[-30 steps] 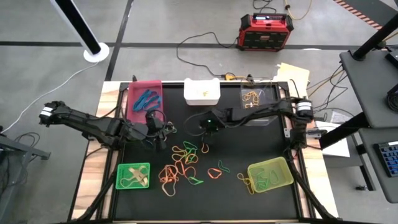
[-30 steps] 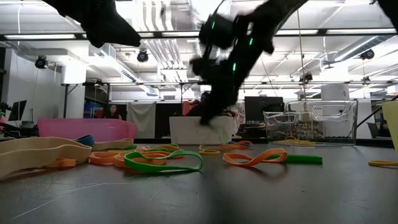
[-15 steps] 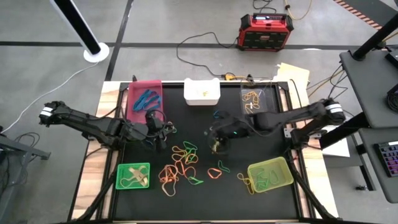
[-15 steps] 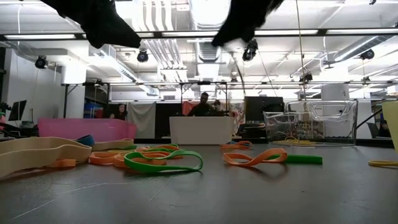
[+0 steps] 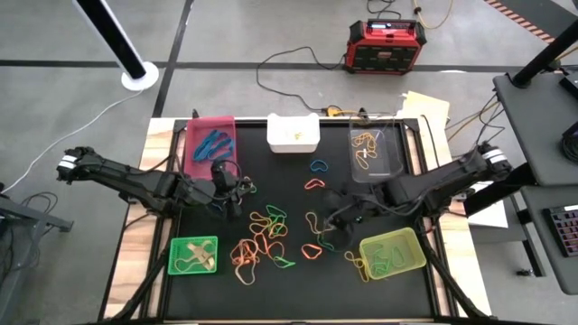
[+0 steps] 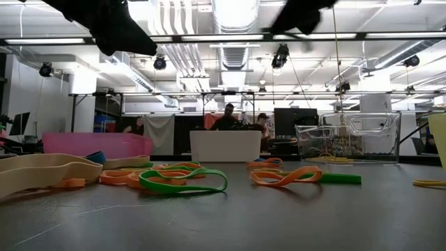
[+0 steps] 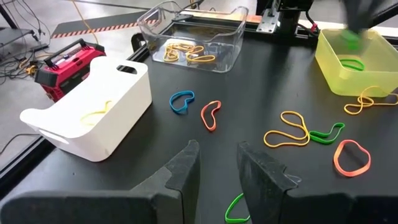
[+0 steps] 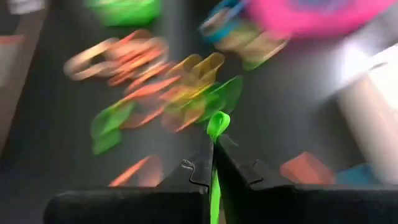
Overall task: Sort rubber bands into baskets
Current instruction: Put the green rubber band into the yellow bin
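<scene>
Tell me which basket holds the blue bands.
The pink basket, at the table's far left corner. Of the baskets, only it holds blue bands; the white, clear, green and yellow-green baskets hold none.

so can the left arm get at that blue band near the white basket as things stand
Probably yes. The left gripper hangs with its jaws apart, holding nothing, and a green band lies on the black mat between it and the blue band. The white basket sits off to the side.

I see grey concrete floor [image 5: 271,36] around my table; a red-and-black box [image 5: 386,45] there; ceiling strip lights [image 6: 230,38] overhead.
</scene>
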You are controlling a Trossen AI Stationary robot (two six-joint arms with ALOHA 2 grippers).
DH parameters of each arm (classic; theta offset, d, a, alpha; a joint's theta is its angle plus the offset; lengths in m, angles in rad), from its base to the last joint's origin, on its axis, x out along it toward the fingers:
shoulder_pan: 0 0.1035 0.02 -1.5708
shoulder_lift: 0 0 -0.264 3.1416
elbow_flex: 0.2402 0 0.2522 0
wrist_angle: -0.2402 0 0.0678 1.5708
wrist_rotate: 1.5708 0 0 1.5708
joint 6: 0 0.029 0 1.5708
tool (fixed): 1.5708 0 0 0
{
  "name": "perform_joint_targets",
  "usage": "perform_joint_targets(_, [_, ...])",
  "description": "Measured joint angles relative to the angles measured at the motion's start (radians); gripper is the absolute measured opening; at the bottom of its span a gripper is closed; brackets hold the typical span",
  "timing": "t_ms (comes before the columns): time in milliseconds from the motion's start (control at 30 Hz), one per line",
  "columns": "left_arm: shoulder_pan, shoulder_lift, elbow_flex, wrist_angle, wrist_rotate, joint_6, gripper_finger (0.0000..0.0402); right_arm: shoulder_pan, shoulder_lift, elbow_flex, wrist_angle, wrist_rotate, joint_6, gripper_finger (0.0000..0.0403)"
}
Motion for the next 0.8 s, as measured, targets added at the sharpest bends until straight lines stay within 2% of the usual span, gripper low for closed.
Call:
perform_joint_targets(100, [0.000, 0.000, 0.000, 0.002, 0.000, 0.000, 0.0091, 0.021, -0.022, 0.000, -0.129, -0.211, 0.196, 0.0009])
perform_joint_targets(200, [0.000, 0.000, 0.000, 0.002, 0.000, 0.000, 0.0091, 0.065, -0.029, -0.002, -0.341, -0.339, 0.439, 0.0009])
perform_joint_targets(300, [0.000, 0.000, 0.000, 0.002, 0.001, 0.000, 0.0091, 0.136, -0.028, -0.016, -0.545, -0.351, 0.640, 0.0009])
perform_joint_targets(400, [0.000, 0.000, 0.000, 0.003, 0.001, 0.000, 0.0091, 0.215, -0.028, -0.053, -0.655, -0.347, 0.820, 0.0009])
perform_joint_targets(633, [0.000, 0.000, 0.000, 0.003, 0.003, 0.000, 0.0091, 0.333, -0.049, -0.131, -0.648, -0.346, 1.097, 0.0024])
perform_joint_targets(800, [0.000, 0.000, 0.000, 0.004, 0.003, 0.000, 0.0091, 0.360, -0.053, -0.160, -0.649, -0.345, 1.169, 0.0059])
